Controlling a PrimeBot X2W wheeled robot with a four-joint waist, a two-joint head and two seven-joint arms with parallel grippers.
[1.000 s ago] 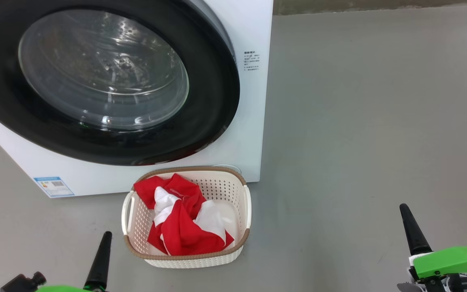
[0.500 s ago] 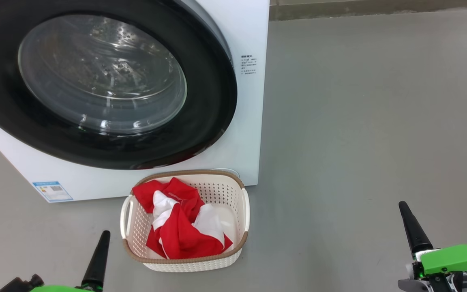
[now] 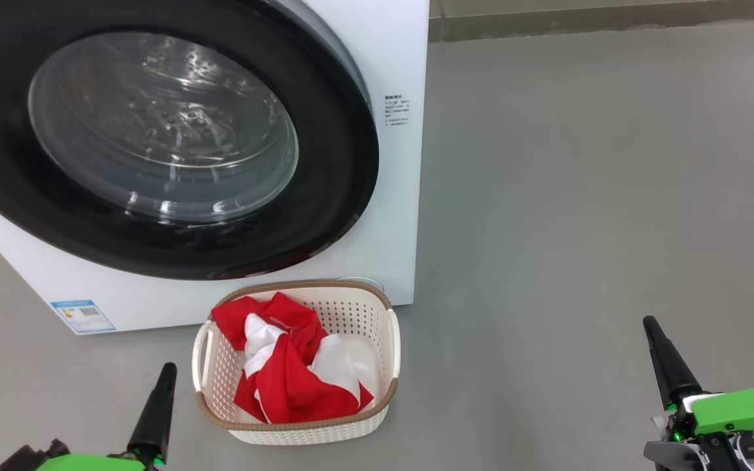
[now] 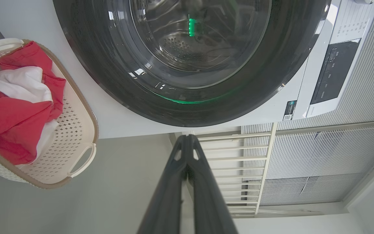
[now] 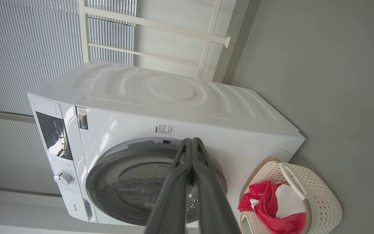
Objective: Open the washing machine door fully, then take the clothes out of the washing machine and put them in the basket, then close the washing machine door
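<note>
Head view: washing machine [image 3: 403, 216], white front, with a small blue label [image 3: 82, 315] at its lower left corner. The right wrist view adds the ribbed top panel, a dial knob [image 5: 63, 178] and a dark control panel [image 5: 54, 136]. The left wrist view adds the perforated steel drum [image 4: 180, 48] behind the glass and a green glint on the door rim.

Count: one machine, one washing machine door [image 3: 334, 216], one basket [image 3: 357, 307] with two side handles, two grippers. Clothes [image 3: 288, 386]: one crumpled heap; number of garments cannot be told.

Door: wide glossy black rim, bulging clear glass, lying flat against the machine front, closed.

Clothes: bright red with white panels, inside the basket, toward its left side in the head view. The basket stands on the grey floor [image 3: 580, 196], just before the machine's lower right front corner.

Left gripper [image 4: 187, 138]: fingers pressed together, nothing between them. Right gripper [image 5: 192, 140]: the same, empty. Both are well apart from the basket.
</note>
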